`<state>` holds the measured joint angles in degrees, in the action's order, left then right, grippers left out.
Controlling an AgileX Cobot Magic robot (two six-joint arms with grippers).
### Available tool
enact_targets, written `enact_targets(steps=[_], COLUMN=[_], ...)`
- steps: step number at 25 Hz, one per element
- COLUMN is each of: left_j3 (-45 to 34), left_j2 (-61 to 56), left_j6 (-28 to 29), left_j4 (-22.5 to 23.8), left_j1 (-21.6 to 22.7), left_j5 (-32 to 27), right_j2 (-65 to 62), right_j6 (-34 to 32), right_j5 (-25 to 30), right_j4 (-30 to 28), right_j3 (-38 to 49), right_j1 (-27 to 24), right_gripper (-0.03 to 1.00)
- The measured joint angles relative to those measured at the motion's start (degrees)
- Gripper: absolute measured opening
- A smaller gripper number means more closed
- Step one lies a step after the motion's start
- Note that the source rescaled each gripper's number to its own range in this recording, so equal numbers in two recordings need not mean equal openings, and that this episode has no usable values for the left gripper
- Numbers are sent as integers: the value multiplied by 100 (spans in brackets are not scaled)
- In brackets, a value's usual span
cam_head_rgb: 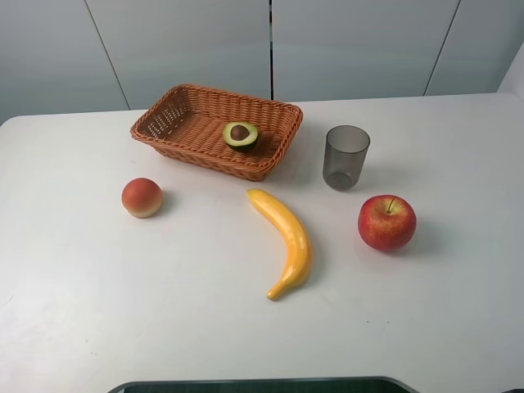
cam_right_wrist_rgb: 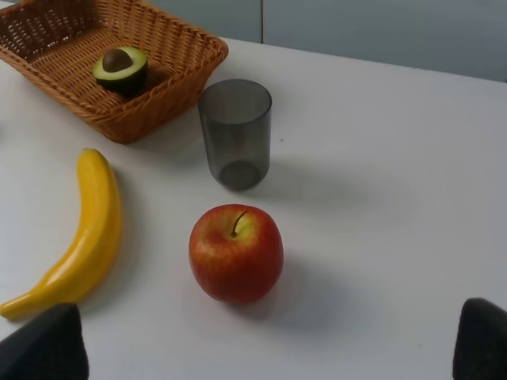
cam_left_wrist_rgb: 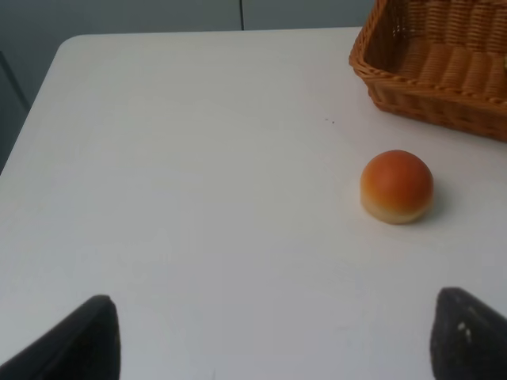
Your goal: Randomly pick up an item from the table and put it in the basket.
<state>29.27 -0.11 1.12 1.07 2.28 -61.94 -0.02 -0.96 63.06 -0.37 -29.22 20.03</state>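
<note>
The avocado half [cam_head_rgb: 240, 135] is lying pit-up inside the basket [cam_head_rgb: 176, 102], well beyond both end effectors, which are hanging wide open and holding nothing over the surface [cam_head_rgb: 123, 303].

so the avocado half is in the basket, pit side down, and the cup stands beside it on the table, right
Not quite: the avocado half lies in the basket pit side up, its brown pit plainly showing in the exterior high and right wrist views. The cup does stand upright on the table beside the basket.

No readable text, label, brand, number or sign shows on anything in these views.
</note>
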Motion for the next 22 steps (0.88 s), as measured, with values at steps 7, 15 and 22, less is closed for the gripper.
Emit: enact_targets(steps=[7,15,22], left_j3=[0,0,0], left_j2=[0,0,0], left_j6=[0,10,10], left_j4=[0,0,0], left_j1=[0,0,0], left_j5=[0,0,0], right_j2=[0,0,0], right_j6=[0,13,22], right_j5=[0,-10,-10], right_j4=[0,37,108], right_j3=[0,0,0], right_j1=[-78,-1410,-1608], right_gripper=[100,100,100])
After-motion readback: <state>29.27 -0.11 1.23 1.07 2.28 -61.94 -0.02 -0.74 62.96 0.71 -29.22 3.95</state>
